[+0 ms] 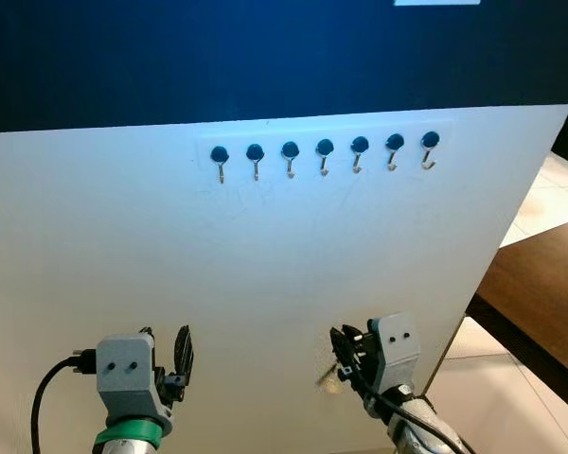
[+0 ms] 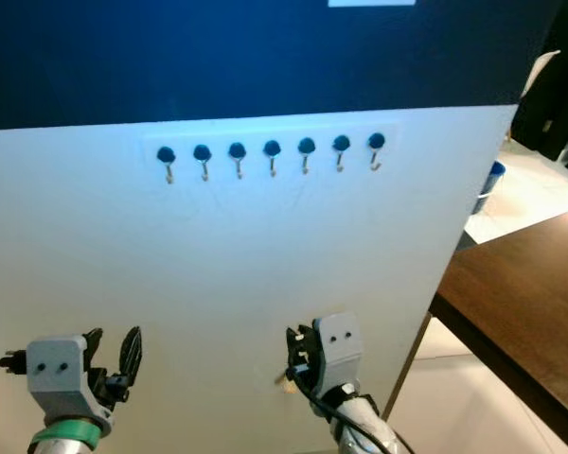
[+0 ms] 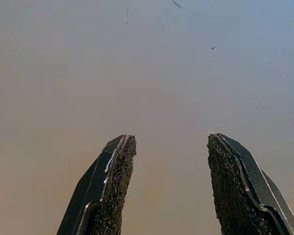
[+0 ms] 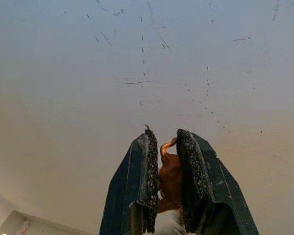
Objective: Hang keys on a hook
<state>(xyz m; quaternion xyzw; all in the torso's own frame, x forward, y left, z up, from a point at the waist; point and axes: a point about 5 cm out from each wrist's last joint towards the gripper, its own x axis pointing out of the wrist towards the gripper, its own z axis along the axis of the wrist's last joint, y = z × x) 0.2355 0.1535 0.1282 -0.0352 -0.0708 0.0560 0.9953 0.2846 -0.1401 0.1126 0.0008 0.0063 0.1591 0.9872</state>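
A row of several small metal hooks (image 1: 324, 158) with dark round caps is fixed high on a white wall panel (image 1: 265, 265). My right gripper (image 1: 344, 357) is low in front of the panel, well below the hooks, shut on a brown key fob (image 4: 169, 171) whose copper ring pokes out between the pads. A bit of the keys (image 1: 328, 377) hangs under the fingers. My left gripper (image 1: 180, 355) is raised at the lower left, open and holding nothing, its pads (image 3: 118, 181) facing the bare panel.
A dark blue wall (image 1: 265, 57) rises above the white panel. A dark wooden table (image 1: 540, 293) stands to the right, past the panel's edge, with pale tiled floor (image 1: 492, 388) beneath it.
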